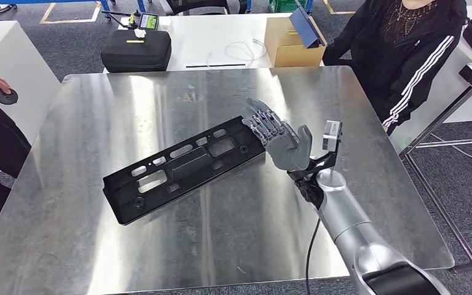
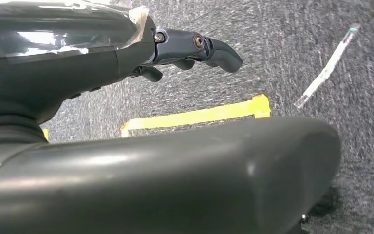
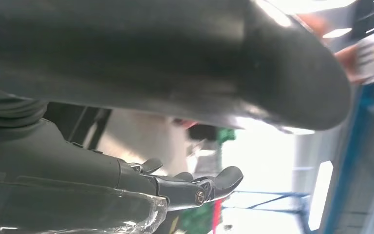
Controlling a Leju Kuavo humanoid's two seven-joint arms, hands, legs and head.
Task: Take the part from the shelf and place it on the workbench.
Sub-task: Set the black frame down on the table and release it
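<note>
Above the shiny metal surface [image 1: 98,246], the right hand [image 1: 283,140] has its fingers [image 1: 264,123] spread apart and straight, holding nothing. The fingertips are just beside the right end of the long black part [image 1: 184,167]; I cannot tell if they touch it. The part lies flat across the middle of the surface, slanting. The left hand [image 2: 195,48] hangs over grey carpet with yellow tape [image 2: 195,117]; its fingers stick out and hold nothing. A person in a black jacket [image 1: 405,55] sits beside the surface.
</note>
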